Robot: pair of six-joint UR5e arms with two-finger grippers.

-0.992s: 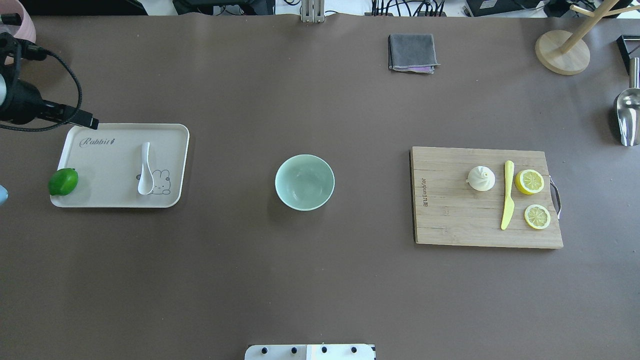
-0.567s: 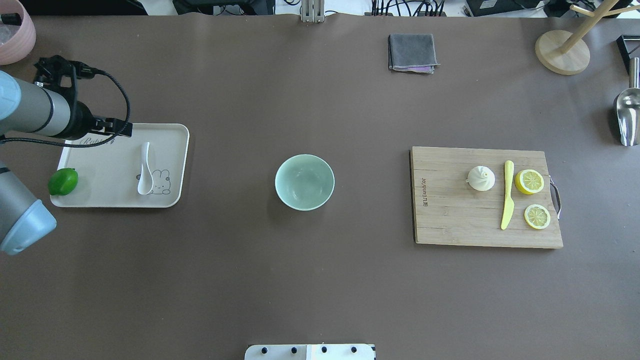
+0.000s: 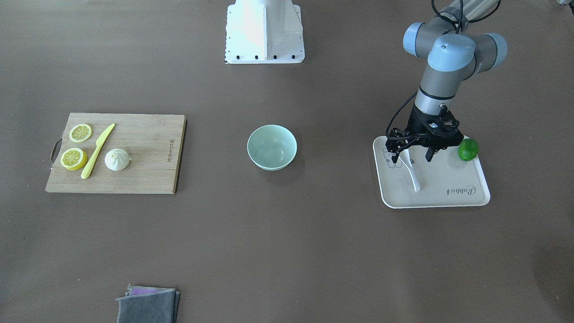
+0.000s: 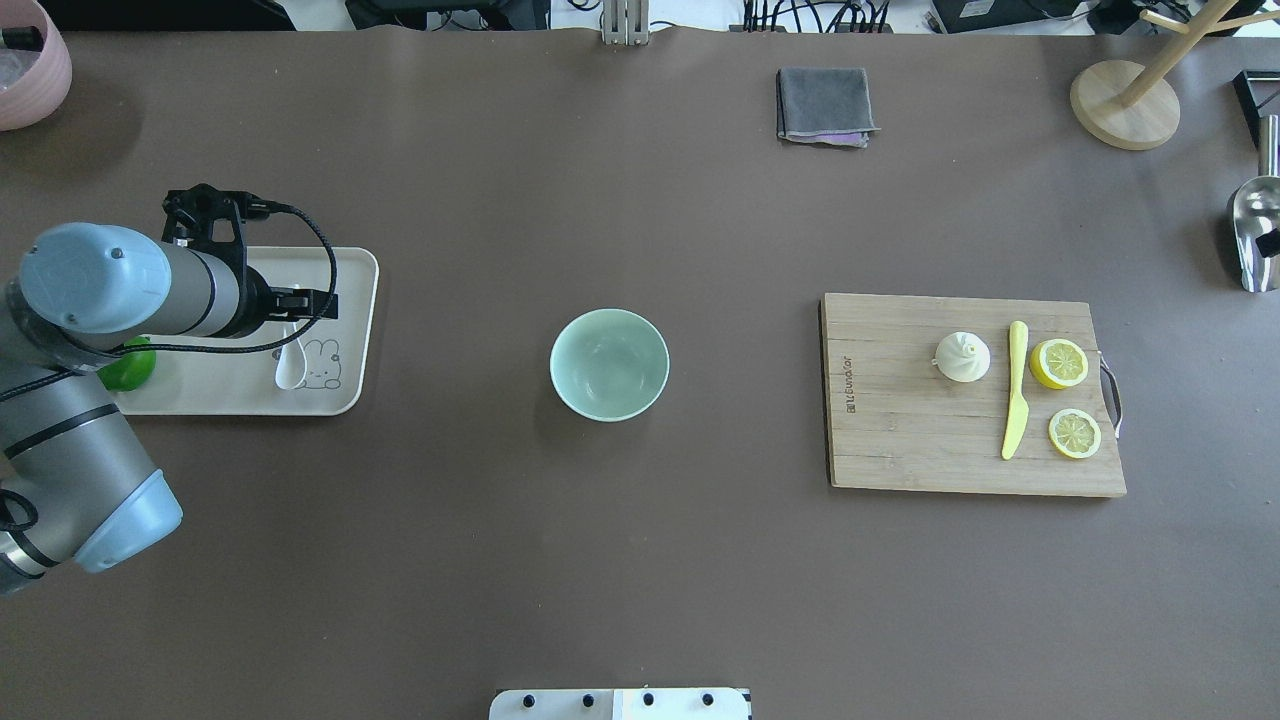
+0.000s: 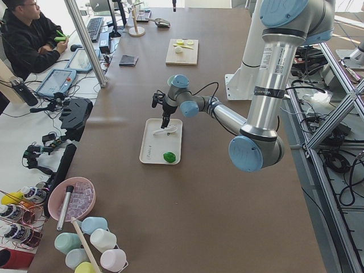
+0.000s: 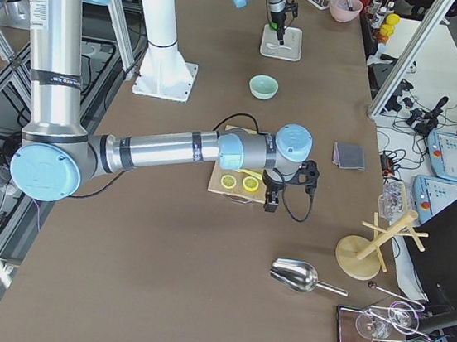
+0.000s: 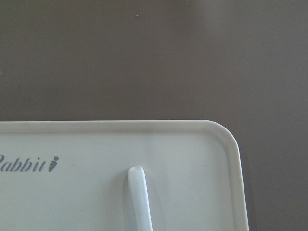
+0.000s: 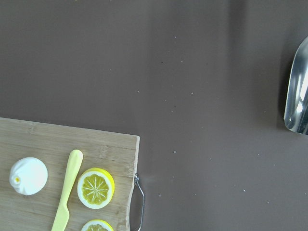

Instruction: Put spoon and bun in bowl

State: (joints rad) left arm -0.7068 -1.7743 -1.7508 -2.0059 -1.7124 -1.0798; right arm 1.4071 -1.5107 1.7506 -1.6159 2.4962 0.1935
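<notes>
The bowl (image 4: pixel 609 313) sits mid-table. On the robot's left lies the tray (image 4: pixel 225 398), with the spoon (image 4: pixel 289 368) on its bowl-side half and the lime (image 3: pixel 467 149) at its outer edge. On the right lies the board (image 4: pixel 920 445), bearing the bun (image 4: pixel 962 357) nearest the bowl, then the knife (image 4: pixel 1016 390), then two lemon pieces (image 4: pixel 1059 363). The cloth (image 4: pixel 823 104) lies far across, beyond the bowl-board gap.

Brown table (image 4: pixel 640 580), cluttered desk (image 5: pixel 20 128) alongside, seemingly daylit
</notes>
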